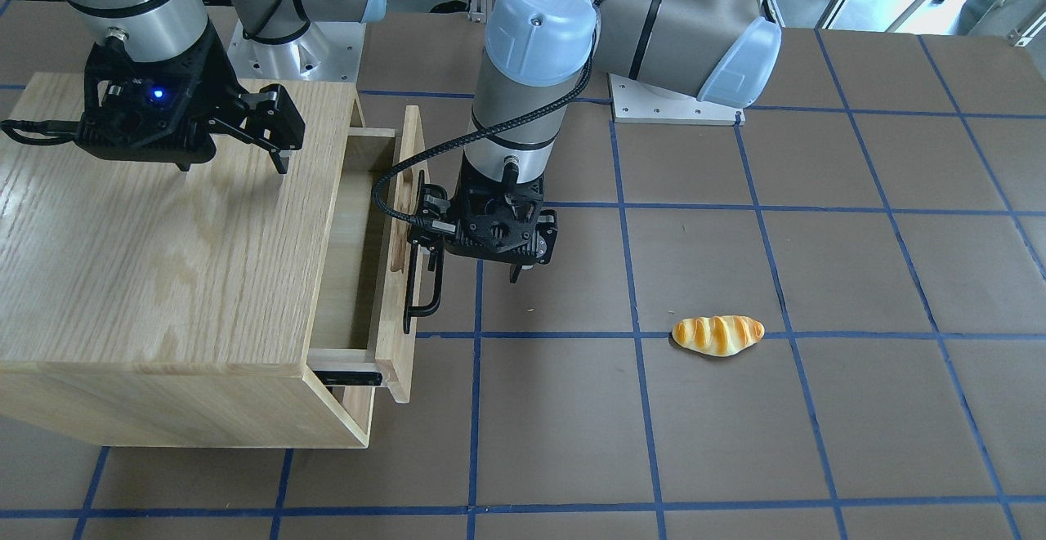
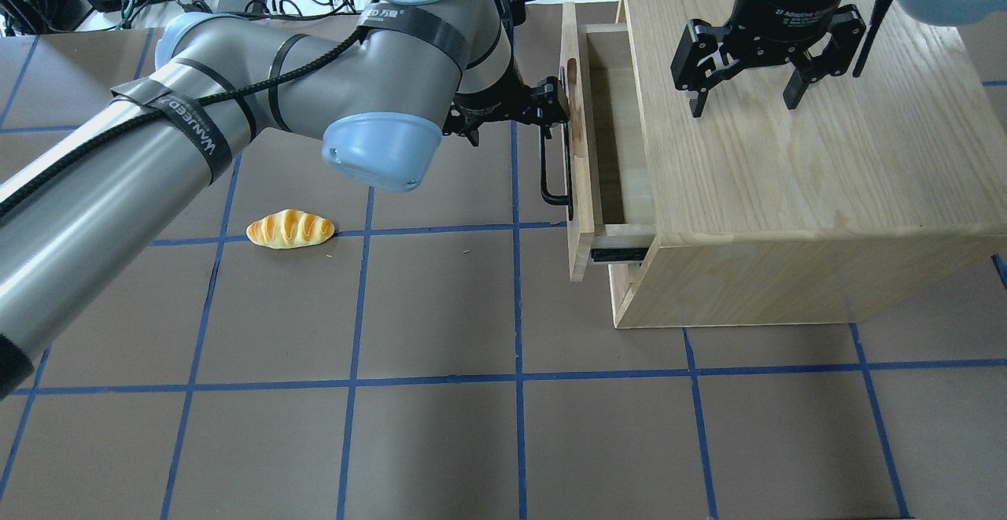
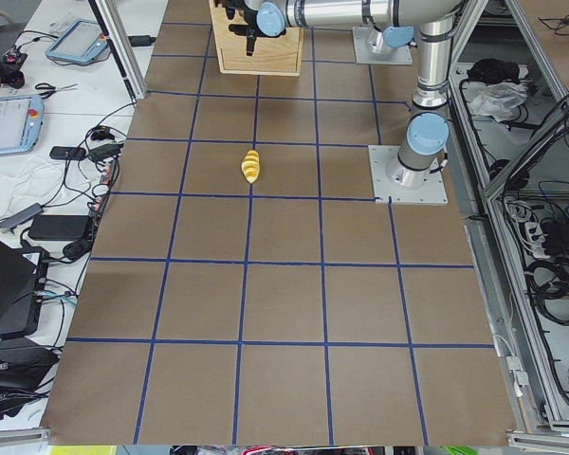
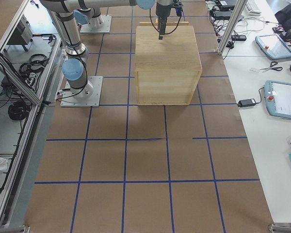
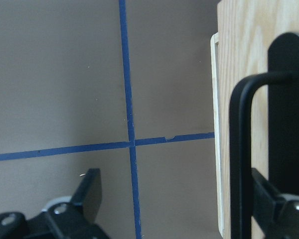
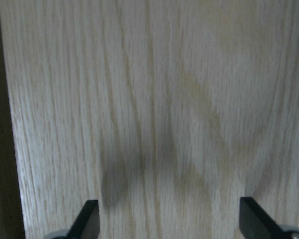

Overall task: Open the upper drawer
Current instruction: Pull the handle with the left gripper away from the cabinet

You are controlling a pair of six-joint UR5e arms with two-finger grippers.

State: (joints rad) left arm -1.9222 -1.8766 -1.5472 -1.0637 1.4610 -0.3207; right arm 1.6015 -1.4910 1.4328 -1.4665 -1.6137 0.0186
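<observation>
The upper drawer is pulled partly out of the oak cabinet, with its pale box and a black side rail showing. Its black bar handle also shows in the overhead view. My left gripper is open at the handle. In the left wrist view one finger sits by the bar and the other is out over the table. My right gripper is open and empty just above the cabinet top.
A bread roll lies on the brown table with blue tape lines, well clear of the drawer front; it also shows in the overhead view. The cabinet stands near the table's middle, on my right.
</observation>
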